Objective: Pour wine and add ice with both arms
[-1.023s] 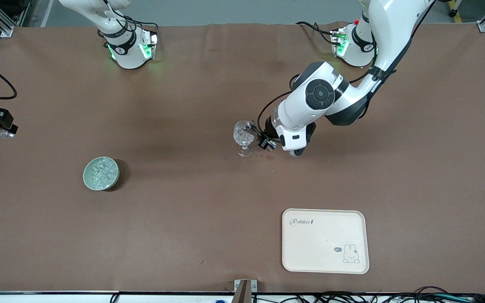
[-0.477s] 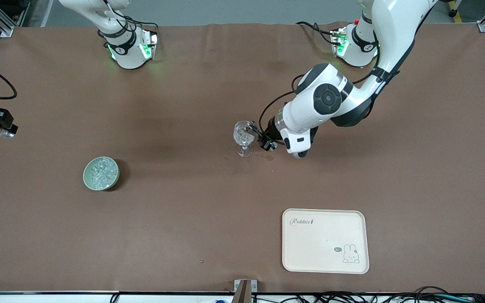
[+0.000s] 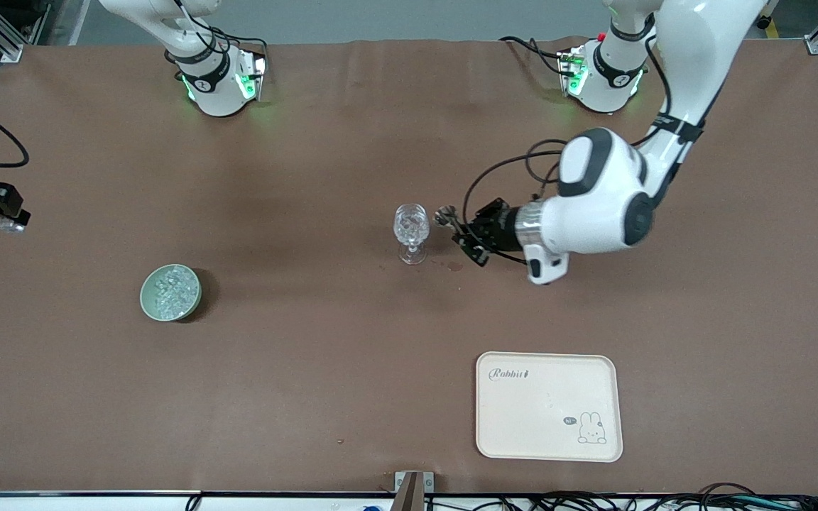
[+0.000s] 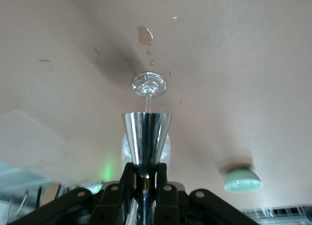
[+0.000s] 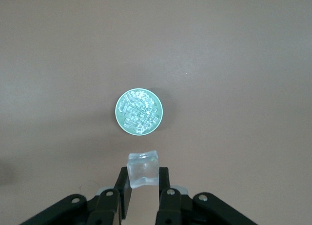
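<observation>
Now my left gripper [image 3: 460,234], pinching the shiny silver hourglass measuring cup [image 4: 146,139], must withdraw level from the patterned clear stemmed glass [image 3: 411,228]; my right gripper [image 5: 142,187], clamping a clear ice cube [image 5: 143,169], waits at the table's edge.

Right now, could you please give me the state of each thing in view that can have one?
Left gripper: shut on the measuring cup, beside the stemmed glass.
Right gripper: shut on an ice cube, above the table.
Stemmed glass: upright.
Green bowl: heaped with ice.
Tray: flat, empty.
</observation>
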Tool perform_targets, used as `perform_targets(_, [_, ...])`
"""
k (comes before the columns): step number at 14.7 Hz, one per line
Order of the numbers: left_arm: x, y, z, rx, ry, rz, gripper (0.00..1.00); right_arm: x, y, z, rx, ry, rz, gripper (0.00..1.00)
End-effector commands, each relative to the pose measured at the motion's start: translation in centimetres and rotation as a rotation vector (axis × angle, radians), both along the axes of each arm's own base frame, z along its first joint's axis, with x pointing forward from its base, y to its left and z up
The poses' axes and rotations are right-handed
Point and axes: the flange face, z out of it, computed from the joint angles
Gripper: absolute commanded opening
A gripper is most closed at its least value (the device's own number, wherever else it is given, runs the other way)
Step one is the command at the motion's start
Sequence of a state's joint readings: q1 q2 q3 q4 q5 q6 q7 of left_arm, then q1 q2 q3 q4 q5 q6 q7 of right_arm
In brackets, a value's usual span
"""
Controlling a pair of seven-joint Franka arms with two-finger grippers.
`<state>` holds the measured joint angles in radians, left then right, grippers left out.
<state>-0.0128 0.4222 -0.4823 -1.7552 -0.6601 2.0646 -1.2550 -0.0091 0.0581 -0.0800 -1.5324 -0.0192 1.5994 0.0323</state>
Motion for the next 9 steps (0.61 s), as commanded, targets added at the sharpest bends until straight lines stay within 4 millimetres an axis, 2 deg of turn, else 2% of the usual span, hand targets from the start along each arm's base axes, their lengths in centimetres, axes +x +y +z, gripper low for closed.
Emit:
perform_targets(1, [1.4,4.8,0.9,-0.102,0.036,0.019,0.01,-0.9,2.4,0.8,0.014,-0.011,0.017,0.01])
perform_targets(3, [2.9,8.0,0.6,-0.164,0.024,0.074,0.01,-1.0,5.3,1.3,0.015,-0.007,0.012,0.01])
perform_targets(5, [4.9,12.1,0.3,-0.229,0.032,0.171,0.01,-1.2,9.5,1.7,0.018,-0.012,-0.005,0.01])
perform_targets(7, [7.4,14.7,0.2,-0.285,0.049,0.238,0.01,-1.8,15.6,2.0,0.023,-0.024,-0.038,0.01])
perform_targets(8, [9.2,15.4,0.2,-0.321,0.056,0.284,0.01,-2.4,19.1,2.1,0.027,-0.030,-0.060,0.01])
perform_targets(9, [11.1,16.5,-1.0,-0.337,0.083,0.340,0.01,-3.4,23.0,2.1,0.029,-0.033,-0.072,0.01])
